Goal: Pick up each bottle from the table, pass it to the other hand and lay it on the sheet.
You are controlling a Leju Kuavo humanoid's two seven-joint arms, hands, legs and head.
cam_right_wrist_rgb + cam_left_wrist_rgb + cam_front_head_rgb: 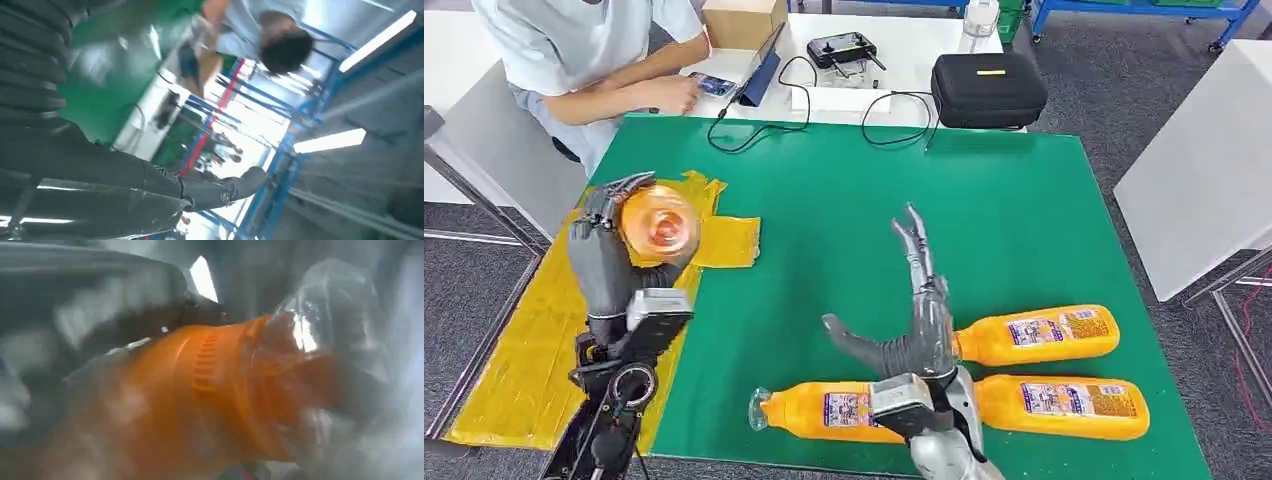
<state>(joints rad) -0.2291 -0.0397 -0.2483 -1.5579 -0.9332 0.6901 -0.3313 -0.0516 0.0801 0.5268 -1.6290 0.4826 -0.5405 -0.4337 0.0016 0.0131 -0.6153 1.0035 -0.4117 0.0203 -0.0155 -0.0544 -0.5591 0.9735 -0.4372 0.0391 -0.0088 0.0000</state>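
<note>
The left hand (609, 250) has its fingers wrapped round an orange bottle (659, 225), gripping it above the yellow sheet (514, 370), the bottle's end turned toward the head camera; in the left wrist view that bottle (210, 400) shows blurred, with its clear cap (340, 340) beyond the fingers; the right hand (914, 320) holds nothing, its fingers stretched out and apart, thumb out to the side, above the green mat (844, 200); just beside that hand lies a bottle on the right (1034, 335); beneath its wrist lies a second bottle (824, 410), cap pointing toward the sheet; a third bottle (1064, 407) lies just to its right; beyond the fingers, past the mat's far edge, a black case (989, 90) rests on a white table (914, 45) and a person (594, 50) sits there.
</note>
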